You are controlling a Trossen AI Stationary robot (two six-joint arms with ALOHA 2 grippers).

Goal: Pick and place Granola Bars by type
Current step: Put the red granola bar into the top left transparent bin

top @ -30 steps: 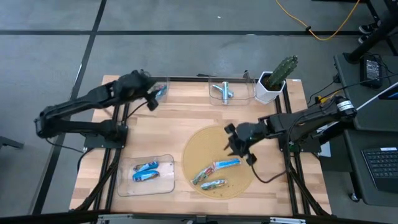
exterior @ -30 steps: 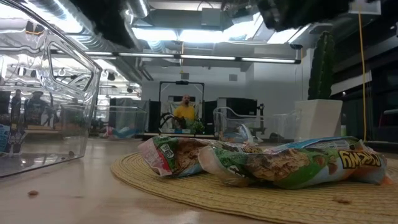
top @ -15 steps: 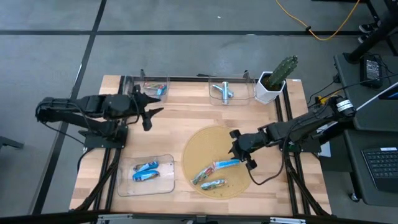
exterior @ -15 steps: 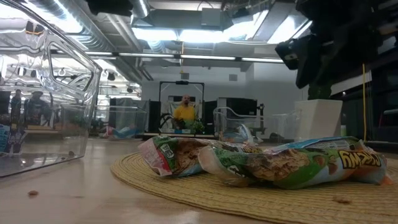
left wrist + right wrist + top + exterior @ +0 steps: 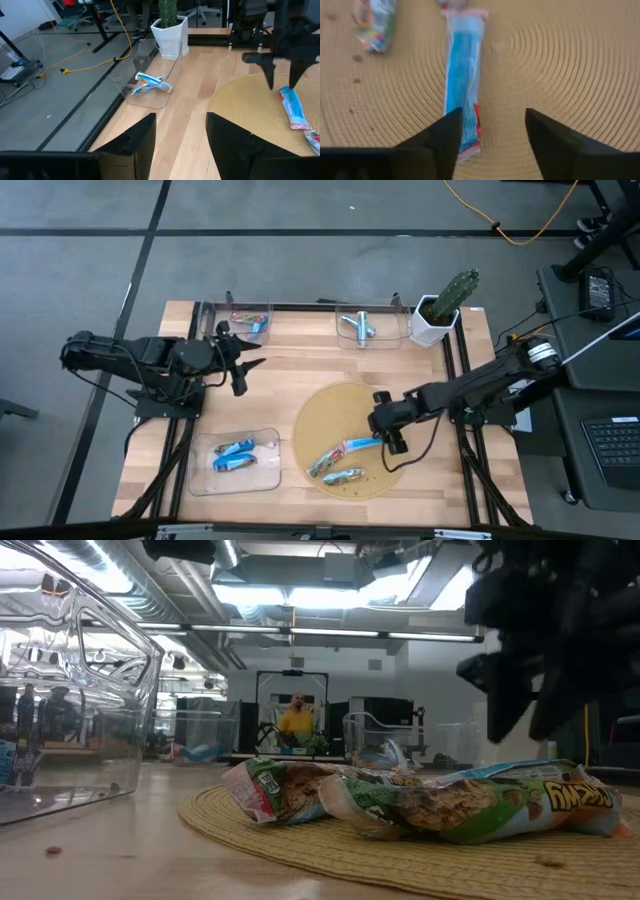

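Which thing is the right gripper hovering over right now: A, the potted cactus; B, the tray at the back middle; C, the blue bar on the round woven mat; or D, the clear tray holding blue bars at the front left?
C: the right gripper hangs open just above the blue bar on the round woven mat, as its wrist view shows between the fingers.

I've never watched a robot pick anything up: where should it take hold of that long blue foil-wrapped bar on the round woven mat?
Probably across the middle of the long blue foil-wrapped bar, coming straight down from above. It lies flat on the round woven mat, slim enough to fit between the right tool's open fingers, which hang near one end. The multicoloured wrapped bars lie close to the far end, so mid-length is clearest.
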